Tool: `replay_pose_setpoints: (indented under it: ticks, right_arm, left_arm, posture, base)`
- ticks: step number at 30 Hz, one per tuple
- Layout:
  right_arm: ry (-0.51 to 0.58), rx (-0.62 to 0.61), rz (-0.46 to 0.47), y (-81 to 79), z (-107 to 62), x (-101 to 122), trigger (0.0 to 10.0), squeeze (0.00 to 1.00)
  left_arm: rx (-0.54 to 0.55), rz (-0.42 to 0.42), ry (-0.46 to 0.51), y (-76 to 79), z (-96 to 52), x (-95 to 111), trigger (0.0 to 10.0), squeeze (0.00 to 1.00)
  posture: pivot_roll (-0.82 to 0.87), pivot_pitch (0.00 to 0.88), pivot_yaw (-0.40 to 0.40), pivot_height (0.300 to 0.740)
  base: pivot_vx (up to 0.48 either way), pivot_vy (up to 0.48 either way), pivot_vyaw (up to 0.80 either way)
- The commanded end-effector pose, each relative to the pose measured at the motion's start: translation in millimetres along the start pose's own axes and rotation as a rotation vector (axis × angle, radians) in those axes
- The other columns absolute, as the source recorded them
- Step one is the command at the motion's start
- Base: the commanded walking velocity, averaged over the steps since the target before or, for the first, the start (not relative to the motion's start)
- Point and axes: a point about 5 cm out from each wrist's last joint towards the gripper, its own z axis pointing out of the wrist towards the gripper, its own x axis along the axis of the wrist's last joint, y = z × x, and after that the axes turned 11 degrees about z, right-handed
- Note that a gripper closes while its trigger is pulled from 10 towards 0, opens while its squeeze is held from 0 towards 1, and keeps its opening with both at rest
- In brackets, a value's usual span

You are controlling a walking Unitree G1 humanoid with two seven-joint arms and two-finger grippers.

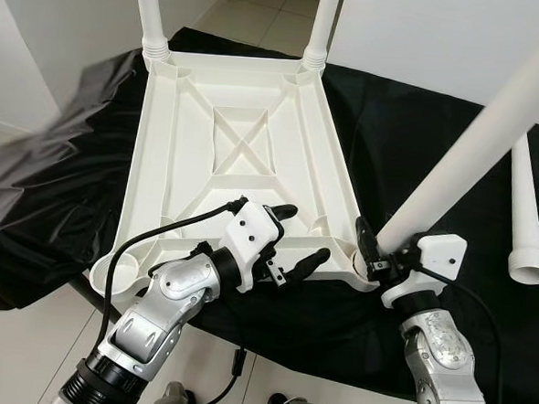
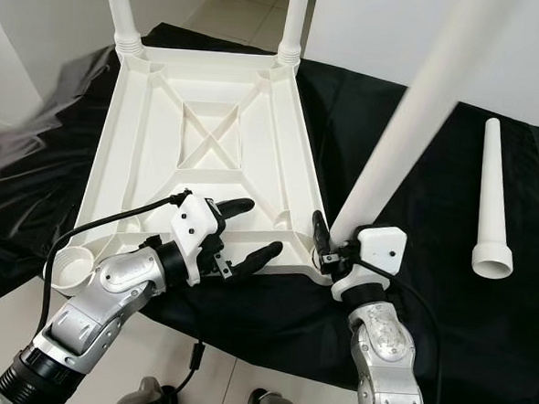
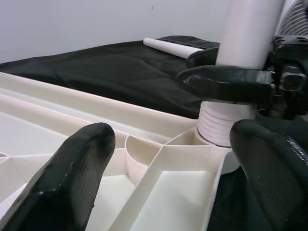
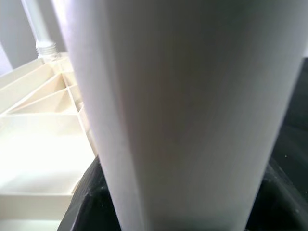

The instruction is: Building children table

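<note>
My right gripper point(image 1: 383, 252) is pinched on the third leg point(image 1: 474, 146) just above its threaded foot, and that foot sits at the near right corner socket point(image 1: 364, 272) of the upturned tabletop point(image 1: 245, 146), which I take as my landmark. From the left wrist view the ribbed thread still shows above the socket rim, so I judge the leg only partly seated. Its long axis does not stand straight like the two far legs point(image 1: 146, 7): it leans up and away from the tabletop, to my right. The coming move turns on that lean; I think the leg must be brought upright over the socket before it can be turned home. My left gripper point(image 1: 290, 244) hangs spread and empty over the near edge of the tabletop, just to the left of that same corner, fingers pointing toward the leg, near enough to steady the top or the foot. The right arm is the one on the leg. The near left corner socket point(image 1: 119, 268) is open, and the fourth leg point(image 2: 491, 202) lies flat on the black cloth point(image 1: 60, 180), well off to the right of the tabletop, its long axis running away from me.
</note>
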Motion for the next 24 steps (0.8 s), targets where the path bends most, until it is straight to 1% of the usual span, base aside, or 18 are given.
replay_pose_setpoints:
  ticks: [1, 4, 5, 6, 8, 10, 11, 12, 14, 17, 19, 20, 21, 22, 24]
  right_arm:
    - [-0.095, -0.049, 0.026, 7.7, -4.4, -18, 10.0, 0.0]
    - [-0.098, -0.049, 0.037, 7.1, -3.7, -19, 10.0, 0.0]
    - [-0.083, -0.063, 0.063, 5.7, -6.0, -19, 10.0, 0.0]
    - [-0.083, -0.063, 0.063, 5.7, -6.0, -19, 10.0, 0.0]
    - [-0.06, -0.097, 0.122, 2.7, -13.9, -19, 10.0, 0.0]
    - [-0.029, -0.121, 0.128, 1.5, -20.6, -18, 10.0, 0.0]
    - [-0.029, -0.121, 0.128, 1.5, -20.6, -18, 10.0, 0.0]
    - [-0.009, -0.154, 0.139, 2.8, -23.5, -16, 10.0, 0.0]
    - [0.0, -0.17, 0.136, 4.0, -24.4, -16, 10.0, 0.0]
    - [-0.016, -0.189, 0.129, 5.9, -25.0, -19, 10.0, 0.0]
    - [-0.023, -0.186, 0.112, 6.4, -22.6, -19, 10.0, 0.0]
    - [-0.042, -0.187, 0.091, 8.2, -17.6, -19, 10.0, 0.0]
    - [-0.042, -0.187, 0.091, 8.2, -17.6, -19, 10.0, 0.0]
    - [-0.072, -0.197, 0.071, 10.0, -15.2, -20, 10.0, 0.0]
    - [-0.072, -0.197, 0.071, 10.0, -15.2, -20, 10.0, 0.0]
  left_arm:
    - [-0.031, 0.008, 0.02, 0.7, 1.1, 5, 10.0, 0.0]
    - [-0.028, 0.008, 0.02, -0.1, 1.4, 5, 10.0, 0.0]
    - [-0.025, 0.011, 0.022, -1.3, 1.3, 5, 10.0, 0.0]
    - [-0.025, 0.011, 0.022, -1.3, 1.3, 5, 10.0, 0.0]
    - [-0.017, 0.012, 0.02, -3.2, 0.7, 6, 10.0, 0.0]
    - [-0.014, 0.013, 0.018, -3.5, 0.3, 6, 10.0, 0.0]
    - [-0.014, 0.013, 0.018, -3.5, 0.3, 6, 10.0, 0.0]
    - [-0.013, 0.009, 0.02, -3.4, 0.1, 6, 10.0, 0.0]
    - [-0.012, 0.011, 0.02, -3.4, 0.2, 6, 10.0, 0.0]
    - [-0.013, 0.006, 0.023, -3.2, 0.6, 6, 10.0, 0.0]
    - [-0.014, 0.004, 0.024, -3.4, 0.8, 6, 10.0, 0.0]
    - [-0.014, 0.007, 0.023, -4.0, 1.0, 6, 10.0, 0.0]
    - [-0.014, 0.007, 0.023, -4.0, 1.0, 6, 10.0, 0.0]
    - [-0.013, 0.009, 0.021, -4.4, 1.0, 6, 10.0, 0.0]
    - [-0.013, 0.009, 0.021, -4.4, 1.0, 6, 10.0, 0.0]
  posture:
    - [0.02, 0.164, -0.028, 0.74]
    - [0.02, 0.164, -0.028, 0.74]
    - [0.03, 0.163, -0.031, 0.74]
    - [0.03, 0.163, -0.031, 0.74]
    - [0.03, 0.16, -0.032, 0.74]
    - [0.02, 0.159, -0.032, 0.74]
    - [0.02, 0.159, -0.032, 0.74]
    - [0.02, 0.158, -0.03, 0.74]
    - [0.02, 0.157, -0.03, 0.74]
    - [0.02, 0.154, -0.028, 0.74]
    - [0.02, 0.152, -0.026, 0.74]
    - [0.02, 0.15, -0.026, 0.74]
    - [0.02, 0.15, -0.026, 0.74]
    - [0.02, 0.15, -0.026, 0.74]
    - [0.02, 0.15, -0.026, 0.74]
  base:
    - [0.0, 0.0, 0.0]
    - [0.0, 0.0, 0.0]
    - [0.0, 0.0, 0.0]
    - [0.0, 0.0, 0.0]
    - [0.0, 0.0, 0.0]
    - [0.0, 0.0, 0.0]
    - [0.0, 0.0, 0.0]
    - [0.0, 0.0, 0.0]
    - [0.0, 0.0, 0.0]
    - [0.0, 0.0, 0.0]
    - [0.0, 0.0, 0.0]
    - [0.0, 0.0, 0.0]
    - [0.0, 0.0, 0.0]
    - [0.0, 0.0, 0.0]
    - [0.0, 0.0, 0.0]
